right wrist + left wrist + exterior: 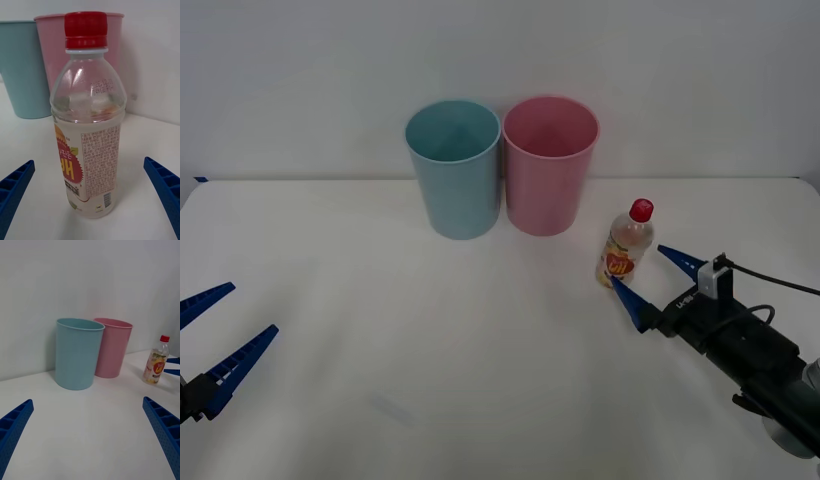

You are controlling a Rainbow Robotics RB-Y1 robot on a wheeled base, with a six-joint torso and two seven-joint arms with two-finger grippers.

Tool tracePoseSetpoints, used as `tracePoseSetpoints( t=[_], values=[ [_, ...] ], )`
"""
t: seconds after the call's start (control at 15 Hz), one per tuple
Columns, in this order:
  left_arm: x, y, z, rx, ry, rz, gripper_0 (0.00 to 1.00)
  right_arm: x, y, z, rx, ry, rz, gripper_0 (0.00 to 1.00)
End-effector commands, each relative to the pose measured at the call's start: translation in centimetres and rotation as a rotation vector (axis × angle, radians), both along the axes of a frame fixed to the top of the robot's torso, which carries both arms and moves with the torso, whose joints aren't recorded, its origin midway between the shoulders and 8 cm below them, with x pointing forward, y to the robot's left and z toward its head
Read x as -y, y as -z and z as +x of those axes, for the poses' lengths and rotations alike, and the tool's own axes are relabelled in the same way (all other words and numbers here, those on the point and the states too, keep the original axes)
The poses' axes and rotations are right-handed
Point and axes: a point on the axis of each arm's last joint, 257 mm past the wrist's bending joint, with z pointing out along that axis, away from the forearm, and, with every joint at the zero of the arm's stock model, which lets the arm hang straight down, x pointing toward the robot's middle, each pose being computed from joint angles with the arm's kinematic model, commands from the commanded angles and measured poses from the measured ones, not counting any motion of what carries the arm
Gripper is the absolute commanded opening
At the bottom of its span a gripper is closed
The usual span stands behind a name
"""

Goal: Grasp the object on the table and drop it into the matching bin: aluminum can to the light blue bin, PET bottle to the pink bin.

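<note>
The small clear plastic PET bottle [626,246] with red cap stands upright just beside the tall round pink plastic bin [548,168], directly ahead of the open-fingered right gripper [650,276], the nearer one; the left gripper [220,328], also open, waits well apart.

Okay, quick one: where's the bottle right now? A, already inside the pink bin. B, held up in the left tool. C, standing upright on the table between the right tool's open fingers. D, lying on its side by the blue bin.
C: the bottle stands upright on the table, with the open right tool reaching around it, not touching.
</note>
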Motion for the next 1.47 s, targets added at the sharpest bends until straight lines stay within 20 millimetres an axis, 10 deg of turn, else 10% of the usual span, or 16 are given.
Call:
tracePoseSetpoints(
  t=[0.07,1.0,1.07,1.13,1.47],
  values=[
    [0.0,0.0,0.0,0.000,0.000,0.000,1.00,-1.1,0.2,1.4,0.000,-0.005,0.001,1.00],
    [0.0,0.0,0.0,0.000,0.000,0.000,1.00,-3.1,0.0,3.9,0.016,0.025,-0.046,1.00],
    [0.0,0.0,0.0,0.000,0.000,0.000,1.00,-3.1,0.0,3.9,0.019,0.025,-0.048,0.33],
    [0.0,0.0,0.0,0.000,0.000,0.000,1.00,-3.2,-0.1,3.9,0.021,0.023,-0.043,0.00],
    [0.0,0.0,0.0,0.000,0.000,0.000,1.00,-3.5,-0.2,3.8,0.023,0.016,-0.039,0.00]
  ],
)
